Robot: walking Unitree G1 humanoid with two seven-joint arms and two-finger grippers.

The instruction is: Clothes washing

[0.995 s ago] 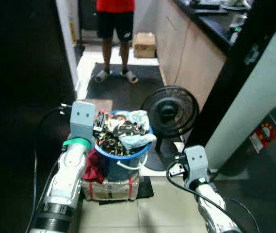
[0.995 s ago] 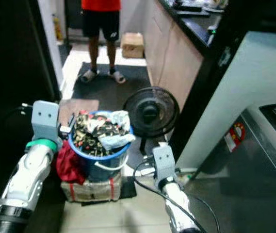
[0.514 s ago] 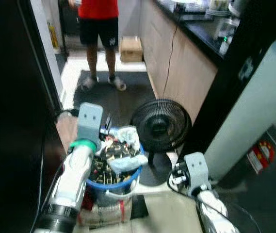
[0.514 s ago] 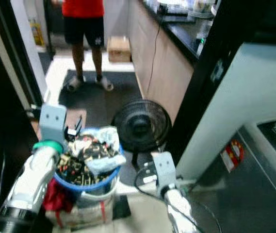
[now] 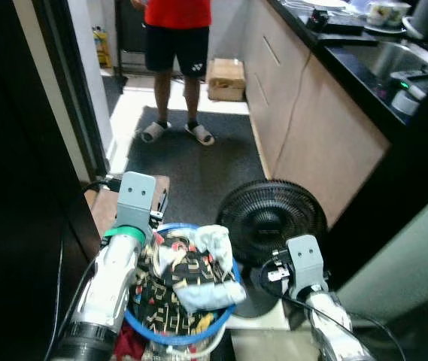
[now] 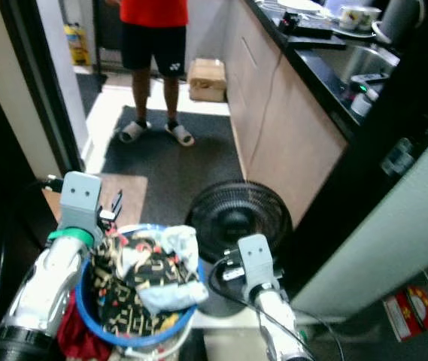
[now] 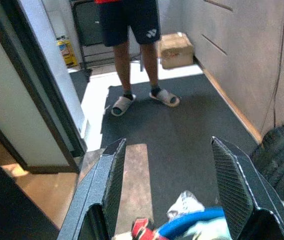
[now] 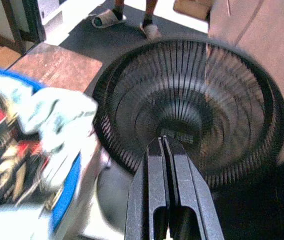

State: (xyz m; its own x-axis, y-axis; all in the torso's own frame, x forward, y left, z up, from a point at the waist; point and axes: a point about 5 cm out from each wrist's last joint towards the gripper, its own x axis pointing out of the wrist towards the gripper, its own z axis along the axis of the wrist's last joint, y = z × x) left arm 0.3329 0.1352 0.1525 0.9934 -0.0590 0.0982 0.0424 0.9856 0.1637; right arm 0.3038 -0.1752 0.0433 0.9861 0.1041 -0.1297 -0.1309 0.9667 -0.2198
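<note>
A blue bucket (image 5: 225, 310) heaped with clothes stands on a red-strapped box just before me. A dark patterned garment (image 5: 170, 282) and a pale cloth (image 5: 212, 244) lie on top, and a red cloth (image 6: 78, 340) hangs at its near left side. My left gripper (image 7: 167, 142) hovers over the bucket's far left rim, open, with nothing between its fingers (image 7: 109, 182). My right gripper (image 8: 164, 146) is shut and empty, right of the bucket, pointing at the black floor fan (image 5: 271, 222).
A person (image 5: 176, 45) in a red top and sandals stands on the dark mat (image 5: 198, 165) ahead, a cardboard box (image 5: 225, 74) behind them. A kitchen counter (image 5: 326, 113) lines the right. A dark door frame (image 5: 63, 105) is on the left, a pale appliance side (image 6: 394, 241) at right.
The whole picture has shifted, so the camera moved: bucket and fan now sit lower and nearer. Both grippers keep their places beside the bucket; the left stays open, the right shut.
</note>
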